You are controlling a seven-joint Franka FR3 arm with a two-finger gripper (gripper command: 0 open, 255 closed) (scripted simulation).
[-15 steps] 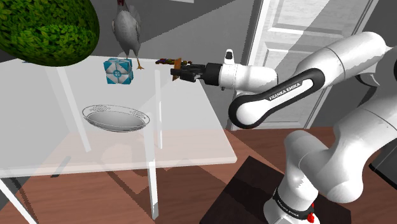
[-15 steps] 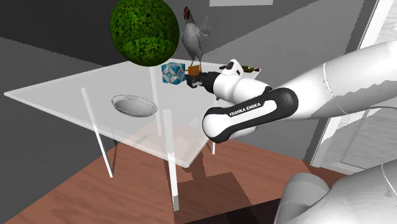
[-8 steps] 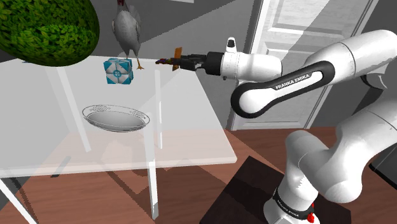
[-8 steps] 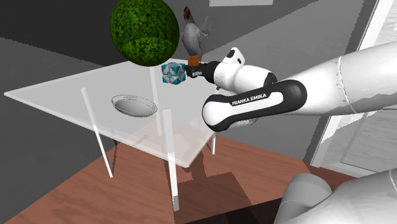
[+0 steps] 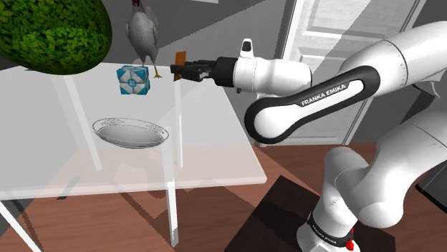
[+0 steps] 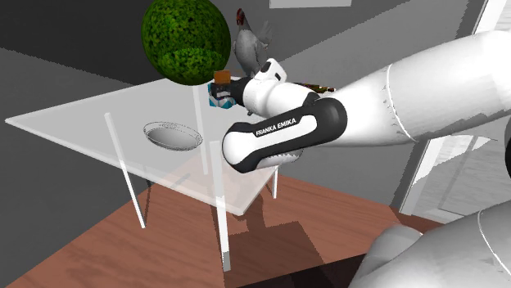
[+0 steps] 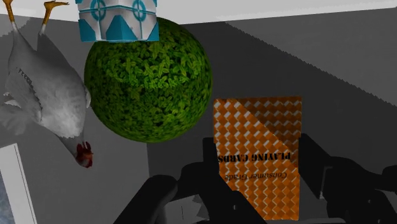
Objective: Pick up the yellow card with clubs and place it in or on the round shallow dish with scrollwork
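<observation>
The claw point(image 5: 182, 71) pinches an orange card point(image 7: 257, 137), upright in the air just beside the blue-and-white cube point(image 5: 134, 79) and the chicken point(image 5: 143, 32). The dish point(image 5: 131, 132) sits on the tabletop point(image 5: 215, 157), well apart.

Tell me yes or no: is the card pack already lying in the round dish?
No, the orange card pack is clasped in the gripper up in the air, well apart from the dish, which holds nothing.

See-thru table point(image 5: 215, 143) w/ dish point(image 5: 130, 133), blue-white cube point(image 5: 134, 79) & chicken fig. point(image 5: 143, 32) on it.
</observation>
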